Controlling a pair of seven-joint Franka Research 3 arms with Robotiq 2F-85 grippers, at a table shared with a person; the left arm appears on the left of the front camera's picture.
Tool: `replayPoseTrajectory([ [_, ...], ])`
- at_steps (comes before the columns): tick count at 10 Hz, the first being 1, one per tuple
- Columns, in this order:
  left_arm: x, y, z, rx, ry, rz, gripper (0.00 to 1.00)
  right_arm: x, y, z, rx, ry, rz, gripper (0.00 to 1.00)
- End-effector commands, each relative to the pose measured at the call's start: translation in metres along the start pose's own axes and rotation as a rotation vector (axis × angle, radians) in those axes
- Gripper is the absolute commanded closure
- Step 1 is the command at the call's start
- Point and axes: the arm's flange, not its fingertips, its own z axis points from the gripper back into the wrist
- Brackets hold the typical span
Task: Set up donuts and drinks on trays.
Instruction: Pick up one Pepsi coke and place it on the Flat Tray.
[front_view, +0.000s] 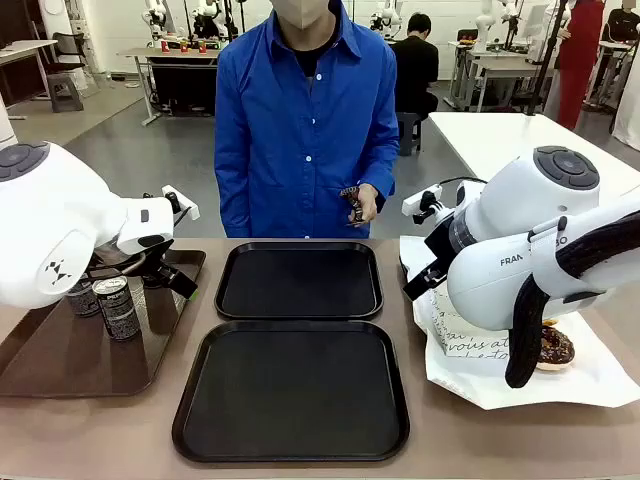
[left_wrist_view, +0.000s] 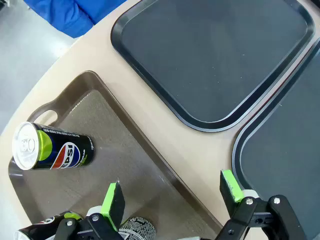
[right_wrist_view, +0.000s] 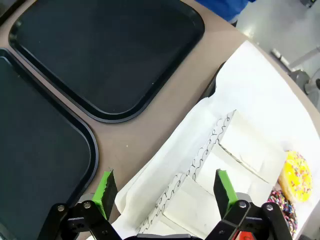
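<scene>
On the tabletop (front_view: 480, 440) the near tray (front_view: 290, 390) and far tray (front_view: 298, 280) lie bare; the brown tray (front_view: 60, 360) at left holds the cans (front_view: 118, 307), stiff, light, probably slick, best pinched across the body; the donuts (right_wrist_view: 240, 145) on white paper (front_view: 590, 385) at right look soft, so take them gently by the sides; left hand (left_wrist_view: 170, 192) and right hand (right_wrist_view: 165, 187) gape wide, holding nothing.

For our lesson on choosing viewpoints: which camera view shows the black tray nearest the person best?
The front view: the far tray sits whole, all four corners visible. Each wrist view crops it at the picture's edge.
</scene>
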Motion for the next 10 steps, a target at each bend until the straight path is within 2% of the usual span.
replayPoseTrajectory([
  [1,0.0,0.0,0.0,0.0,0.0,0.0,0.0,0.0,0.0,0.0,0.0,0.0,0.0,0.0],
  [10,0.0,0.0,0.0,0.0,0.0,0.0,0.0,0.0,0.0,0.0,0.0,0.0,0.0,0.0],
])
